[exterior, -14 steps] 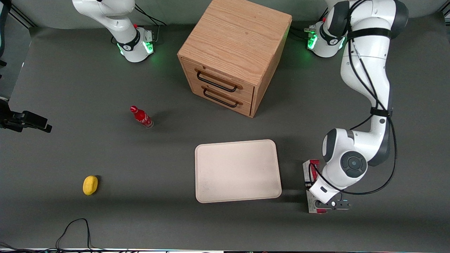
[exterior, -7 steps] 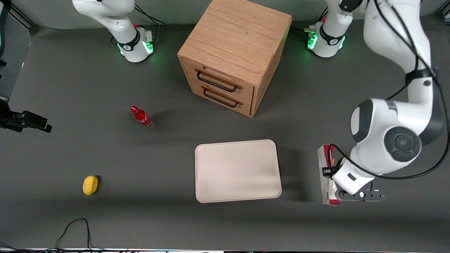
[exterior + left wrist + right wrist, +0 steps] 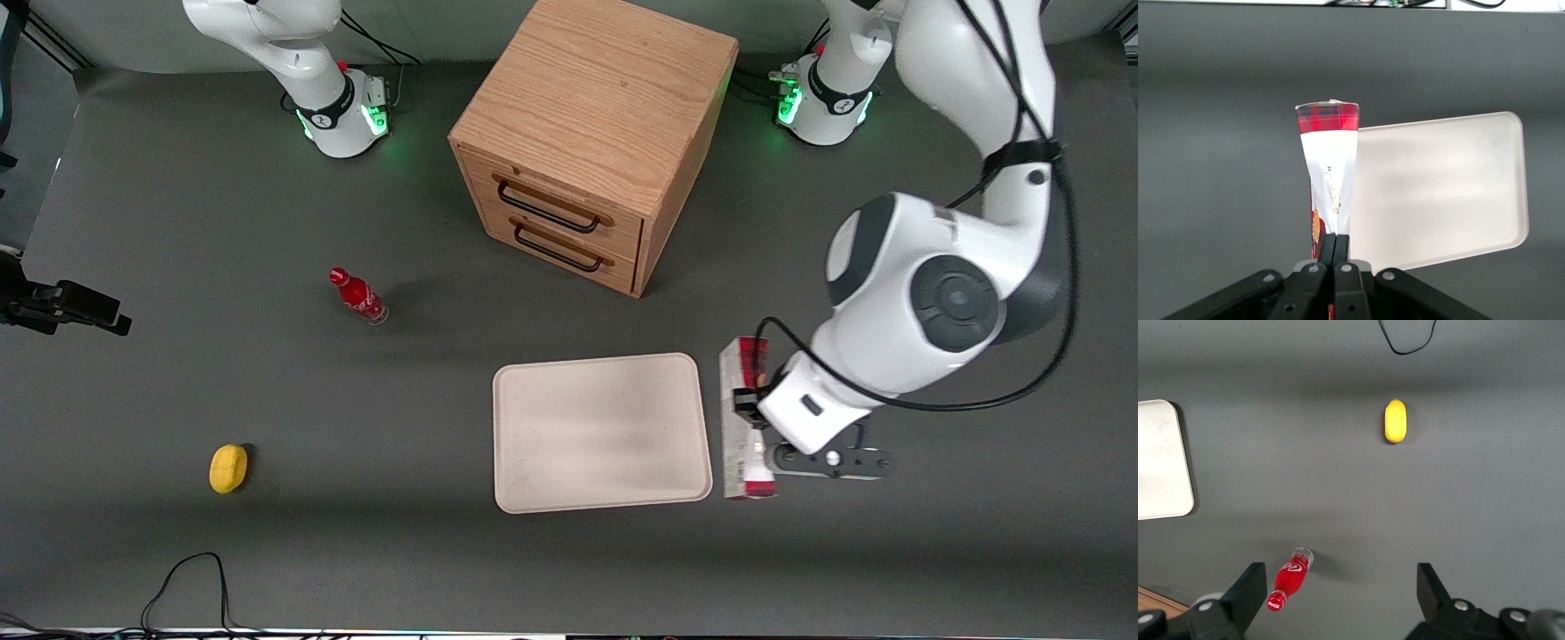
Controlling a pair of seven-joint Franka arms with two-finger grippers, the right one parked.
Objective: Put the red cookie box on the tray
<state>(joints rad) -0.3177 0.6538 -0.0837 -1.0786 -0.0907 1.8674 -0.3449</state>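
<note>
The red cookie box (image 3: 741,444), a long red and white carton, hangs in my left gripper (image 3: 757,414) above the table. It is right beside the tray's edge toward the working arm's end, its length parallel to that edge. In the left wrist view the fingers (image 3: 1342,243) are shut on the box (image 3: 1330,160), which points away from the camera with its red tartan end outermost. The cream-white tray (image 3: 601,432) lies flat with nothing on it. It also shows in the left wrist view (image 3: 1438,187) next to the box, and in the right wrist view (image 3: 1161,460).
A wooden drawer cabinet (image 3: 591,142) stands farther from the front camera than the tray. A small red bottle (image 3: 357,295) and a yellow object (image 3: 228,468) sit toward the parked arm's end. A black cable (image 3: 191,578) lies near the front edge.
My left gripper has carried the cookie box up off the table and then sideways toward the tray, so that the box now hangs right at the tray's edge.
</note>
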